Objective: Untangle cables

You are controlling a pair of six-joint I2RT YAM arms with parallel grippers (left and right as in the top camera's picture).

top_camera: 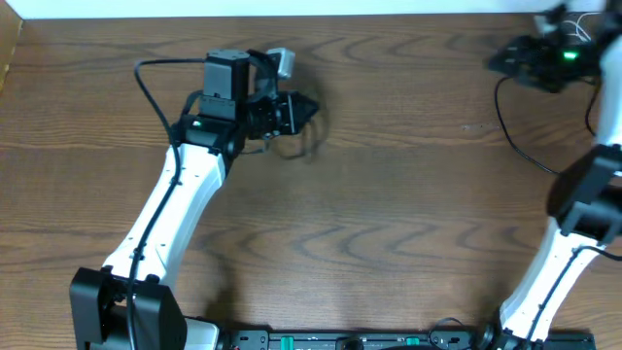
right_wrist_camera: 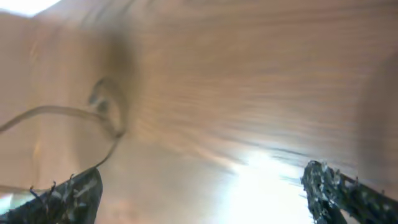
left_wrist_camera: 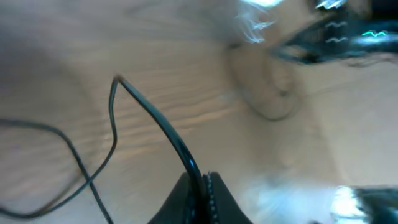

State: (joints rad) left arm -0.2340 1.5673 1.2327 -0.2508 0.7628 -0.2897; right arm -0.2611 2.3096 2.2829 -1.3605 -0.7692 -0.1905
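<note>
Black cable (left_wrist_camera: 155, 124) sits pinched between left gripper's (left_wrist_camera: 202, 182) fingertips.

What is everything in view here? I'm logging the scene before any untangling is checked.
black cables: two, black, one hanging in loops below the left gripper, one stretch pinched in the left gripper, the other on the table by the right gripper
white cable: one, pale and blurred, beside the right gripper
table: one, brown wood, under everything
left gripper: one, black, shut on a black cable
right gripper: one, black, open, at the far right corner
arms: two, white and black, left arm and right arm
</note>
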